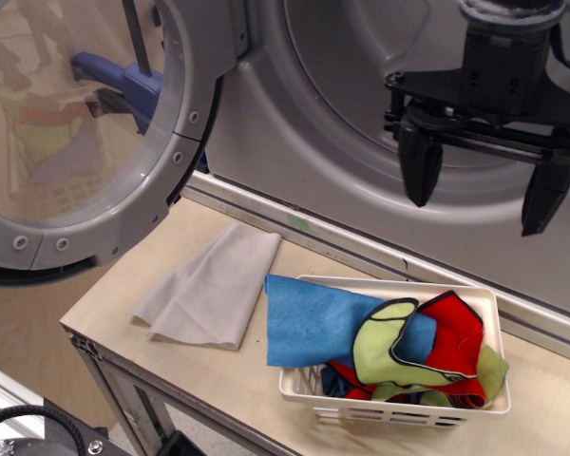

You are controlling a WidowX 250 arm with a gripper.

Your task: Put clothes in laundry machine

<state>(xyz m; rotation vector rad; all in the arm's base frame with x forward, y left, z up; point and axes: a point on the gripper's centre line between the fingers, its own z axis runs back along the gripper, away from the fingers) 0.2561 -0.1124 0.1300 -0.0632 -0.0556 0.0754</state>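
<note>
The clothes lie in a white slotted basket at the lower right: a plain blue sheet drapes over its left rim, with a lime-green piece and a red piece, both black-edged, on top. The laundry machine is a large grey drum behind, with its round clear-window door swung open at the left. My gripper hangs open and empty in front of the drum opening, well above the basket.
A grey cloth lies flat on the wooden table left of the basket. The machine's metal sill runs along the table's back edge. The table's front-left corner drops off to the floor.
</note>
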